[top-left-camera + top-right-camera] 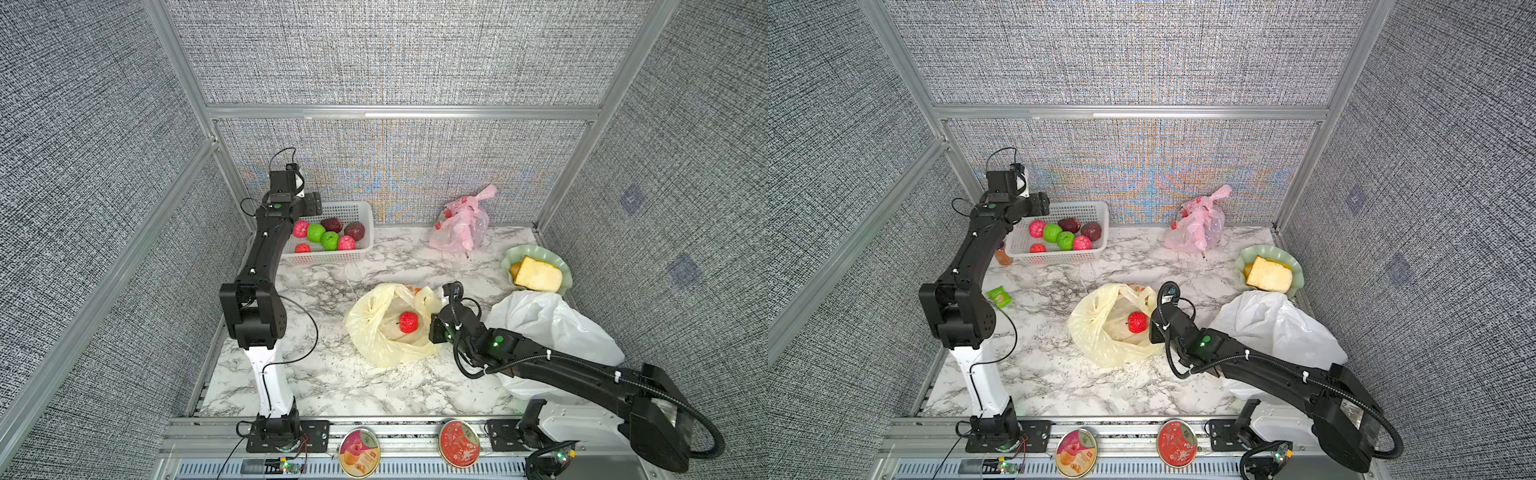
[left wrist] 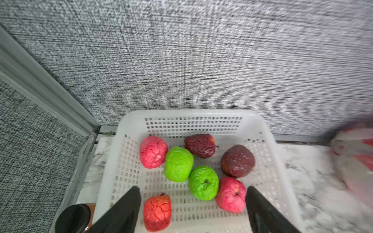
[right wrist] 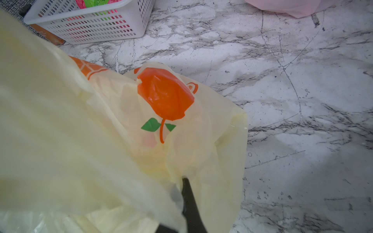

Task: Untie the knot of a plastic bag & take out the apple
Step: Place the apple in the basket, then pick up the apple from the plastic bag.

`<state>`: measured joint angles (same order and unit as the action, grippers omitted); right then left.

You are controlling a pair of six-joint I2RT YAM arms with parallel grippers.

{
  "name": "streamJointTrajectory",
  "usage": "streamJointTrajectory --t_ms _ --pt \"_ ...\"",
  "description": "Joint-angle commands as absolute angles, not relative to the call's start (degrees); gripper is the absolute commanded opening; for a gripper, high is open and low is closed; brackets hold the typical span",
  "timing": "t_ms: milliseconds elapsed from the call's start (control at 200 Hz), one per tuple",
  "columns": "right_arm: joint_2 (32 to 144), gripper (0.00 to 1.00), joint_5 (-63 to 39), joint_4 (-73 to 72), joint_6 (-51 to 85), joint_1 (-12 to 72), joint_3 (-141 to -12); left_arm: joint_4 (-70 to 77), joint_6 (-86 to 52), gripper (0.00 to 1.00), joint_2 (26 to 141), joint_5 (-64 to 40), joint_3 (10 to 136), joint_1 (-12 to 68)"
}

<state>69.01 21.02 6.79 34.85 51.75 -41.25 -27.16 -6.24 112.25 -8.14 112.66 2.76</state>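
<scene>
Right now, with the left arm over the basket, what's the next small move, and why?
Probably swing the left gripper, open and empty above the basket, over to the yellow bag toward the red apple. The bag's mouth lies open with the apple exposed, and the right gripper is shut on its edge.

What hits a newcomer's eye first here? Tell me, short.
The red apple lies in the open yellow bag at mid-table, with the right end effector shut on the bag's edge. In the back left corner, the white basket holds bright pink, green and dark fruit, with the left end effector open above it.
</scene>
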Motion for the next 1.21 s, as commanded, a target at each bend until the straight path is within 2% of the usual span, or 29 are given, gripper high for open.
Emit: streamJointTrajectory --t_ms 0,135,210,275,465,675,790,865,1106,1201 --pt "69.0 0.0 19.6 8.0 36.5 51.8 -42.0 -26.3 -9.0 0.79 105.5 -19.4 106.9 3.2" --pt "68.1 0.0 18.1 8.2 37.6 51.8 -42.6 -22.3 -10.4 0.77 92.8 -26.2 93.4 6.2" --pt "67.9 0.0 17.3 8.2 38.4 51.8 -42.7 -17.3 -13.7 0.75 84.2 -32.4 82.5 8.6" --pt "67.9 0.0 16.8 8.1 39.1 51.8 -42.7 -12.6 -15.7 0.73 76.5 -33.1 72.9 12.3" --pt "68.8 0.0 15.1 7.2 41.0 51.8 -42.9 -8.6 -21.2 0.7 61.1 -26.4 53.5 25.3" --pt "70.2 0.0 13.5 8.1 43.1 51.8 -44.3 -9.0 -29.0 0.66 51.9 -11.1 39.4 42.7" --pt "69.9 0.0 11.2 10.0 43.7 51.8 -45.1 -4.0 -36.3 0.65 50.0 -0.2 32.2 55.4" --pt "69.3 0.0 10.2 10.2 44.7 51.9 -44.1 -1.3 -37.7 0.65 52.1 5.5 30.7 60.8" --pt "69.4 0.0 11.0 9.3 46.4 51.7 -41.0 -2.7 -29.1 0.65 69.2 9.0 41.5 62.8" --pt "67.6 0.0 11.1 3.2 49.3 51.3 -36.7 -4.3 -27.7 0.66 75.0 13.6 45.6 62.8"
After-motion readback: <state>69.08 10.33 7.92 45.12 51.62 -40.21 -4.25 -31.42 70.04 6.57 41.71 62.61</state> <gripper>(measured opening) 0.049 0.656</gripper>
